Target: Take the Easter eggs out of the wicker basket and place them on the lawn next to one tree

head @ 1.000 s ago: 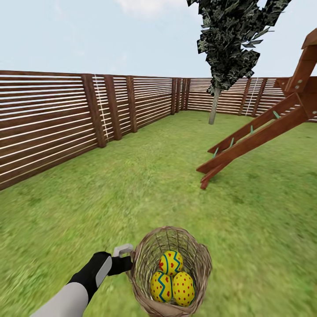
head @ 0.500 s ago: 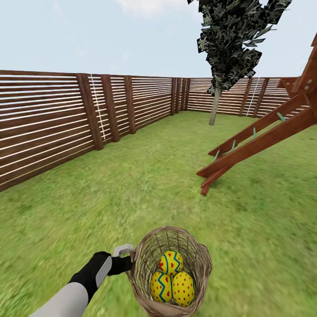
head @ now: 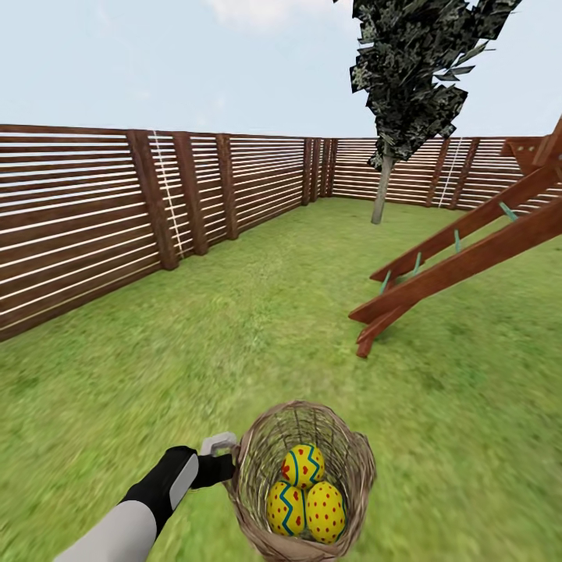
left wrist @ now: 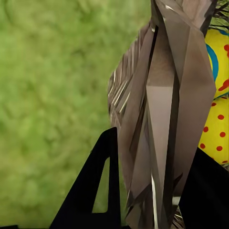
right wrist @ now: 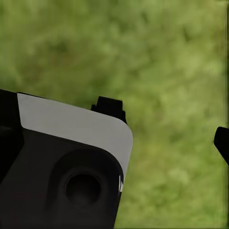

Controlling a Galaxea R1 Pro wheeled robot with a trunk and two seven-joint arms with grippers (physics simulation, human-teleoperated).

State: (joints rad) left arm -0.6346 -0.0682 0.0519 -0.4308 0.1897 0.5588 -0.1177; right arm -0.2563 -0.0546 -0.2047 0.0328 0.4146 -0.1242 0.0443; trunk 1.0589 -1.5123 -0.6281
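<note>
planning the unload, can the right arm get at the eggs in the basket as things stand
Probably yes. The Easter eggs lie uncovered in the wicker basket, whose mouth is open upward. The left gripper is shut on the rim at its left side, leaving the right side free. The right gripper hangs over bare lawn, holding nothing.

The wicker basket (head: 300, 480) sits low and near in the head view, held up at its left rim by the left tool (head: 226, 467), whose fingers (left wrist: 102, 191) straddle the basket wall (left wrist: 162, 119). Inside it lie three Easter eggs (head: 304, 496), two side by side in front and one behind them, all touching. The lawn (head: 234, 328) spreads ahead. A slatted fence (head: 101, 226) runs along the left and across the far end. The tree (head: 381, 187) stands far ahead near the far fence, and a wooden play frame (head: 460, 257) slants down from the right onto the grass between the basket and the tree. The right tool (right wrist: 167, 124) hangs over grass.
</note>
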